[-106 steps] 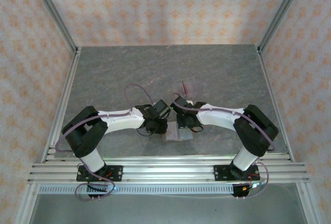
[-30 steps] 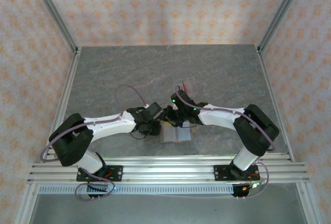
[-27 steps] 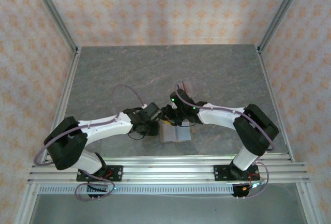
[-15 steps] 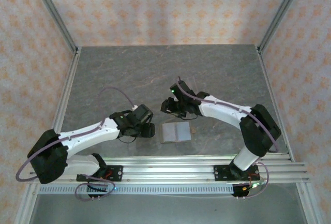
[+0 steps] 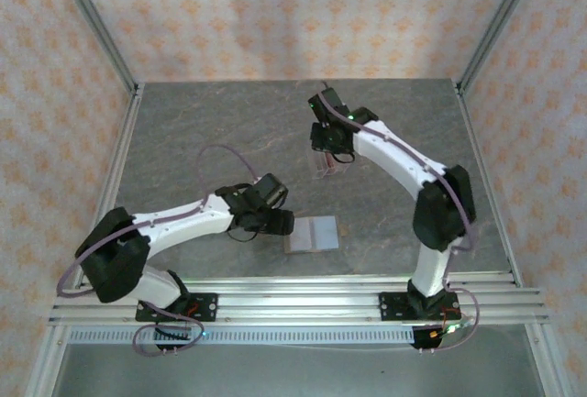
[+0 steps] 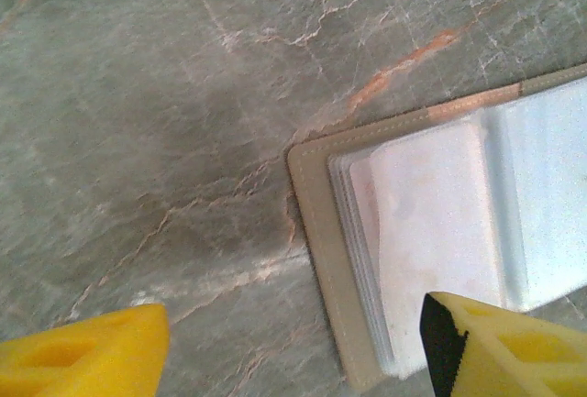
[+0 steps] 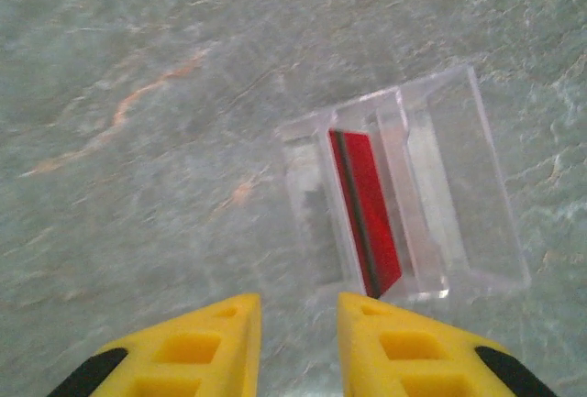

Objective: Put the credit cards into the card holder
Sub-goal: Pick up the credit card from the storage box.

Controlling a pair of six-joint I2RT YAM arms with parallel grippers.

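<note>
The card holder (image 5: 314,232) lies open on the grey table, tan rim up and pale grey inside (image 6: 431,223). My left gripper (image 5: 282,224) hovers at its left edge, open wide with one yellow finger (image 6: 92,351) over bare table and the other over the wallet's inside; nothing is between them (image 6: 293,360). A red credit card (image 7: 367,209) stands on edge in a clear plastic rack (image 7: 404,195), which sits further back (image 5: 324,160). My right gripper (image 5: 326,147) is just short of the rack, its fingertips (image 7: 298,342) a narrow gap apart with only table between them.
Aluminium rails (image 5: 293,301) run along the near edge by the arm bases. Metal frame posts (image 5: 101,39) and patterned walls close in the left, right and back sides. Bare grey table (image 5: 202,131) stretches left of the rack.
My right arm has swung from the card holder back to the rack, its jaws narrowing. My left arm drew back, then returned to the holder's left edge, and its gripper opened wide.
</note>
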